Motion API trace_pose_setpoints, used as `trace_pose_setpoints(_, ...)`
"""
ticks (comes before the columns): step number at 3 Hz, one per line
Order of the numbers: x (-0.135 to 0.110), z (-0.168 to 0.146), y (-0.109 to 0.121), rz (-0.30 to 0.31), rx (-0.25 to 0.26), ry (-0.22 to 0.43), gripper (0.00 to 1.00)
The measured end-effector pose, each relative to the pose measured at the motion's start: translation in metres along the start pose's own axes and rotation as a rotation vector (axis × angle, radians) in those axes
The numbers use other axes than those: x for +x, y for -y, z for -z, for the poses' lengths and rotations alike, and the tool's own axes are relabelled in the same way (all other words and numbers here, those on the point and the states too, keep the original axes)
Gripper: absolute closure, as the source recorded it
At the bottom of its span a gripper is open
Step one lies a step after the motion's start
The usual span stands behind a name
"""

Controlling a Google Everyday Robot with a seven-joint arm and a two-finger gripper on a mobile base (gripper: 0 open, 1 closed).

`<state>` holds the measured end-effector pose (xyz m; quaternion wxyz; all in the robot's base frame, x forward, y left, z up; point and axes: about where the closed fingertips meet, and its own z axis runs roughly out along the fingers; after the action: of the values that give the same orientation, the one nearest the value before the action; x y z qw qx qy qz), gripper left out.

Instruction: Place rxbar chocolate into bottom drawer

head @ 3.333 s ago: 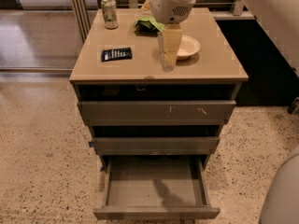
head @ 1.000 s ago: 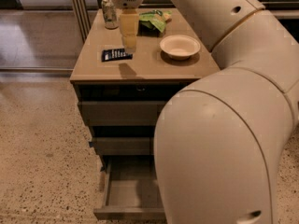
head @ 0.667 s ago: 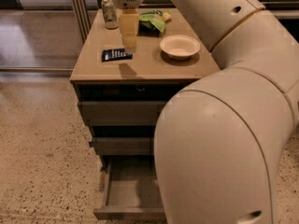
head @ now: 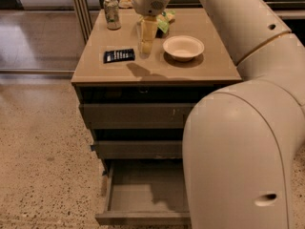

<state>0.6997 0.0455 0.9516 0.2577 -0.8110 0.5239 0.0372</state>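
Note:
The rxbar chocolate (head: 119,56), a flat black wrapper with white lettering, lies on the cabinet top (head: 109,73) near its left side. My gripper (head: 146,46) points down just to the right of the bar, between it and the white bowl (head: 183,47), and nothing visible is held in it. Its shadow falls on the top in front of it. The bottom drawer (head: 140,192) is pulled out and looks empty. My arm's large shell (head: 238,156) hides the drawer's right part.
A pale green drink can (head: 112,12) stands at the back left of the top. A green snack bag (head: 165,19) lies behind the gripper. The two upper drawers (head: 133,116) are pushed in. Speckled floor (head: 43,166) spreads to the left.
The gripper has shifted right and slightly lower, from above the bar toward the bowl. The arm's shell now covers less of the cabinet front. The bar, bowl and can have not moved.

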Motion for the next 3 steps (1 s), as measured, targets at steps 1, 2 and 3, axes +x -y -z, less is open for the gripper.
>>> trace_pose_setpoints(1,0.023,-0.014,-0.001,0.016,-0.016,0.053,0.0)
trace_pose_setpoints(2,0.036,-0.04,0.005,0.021,-0.055,0.018,0.0)
trace_pose_setpoints(3,0.035,-0.097,0.037,0.055,-0.065,-0.032,0.0)
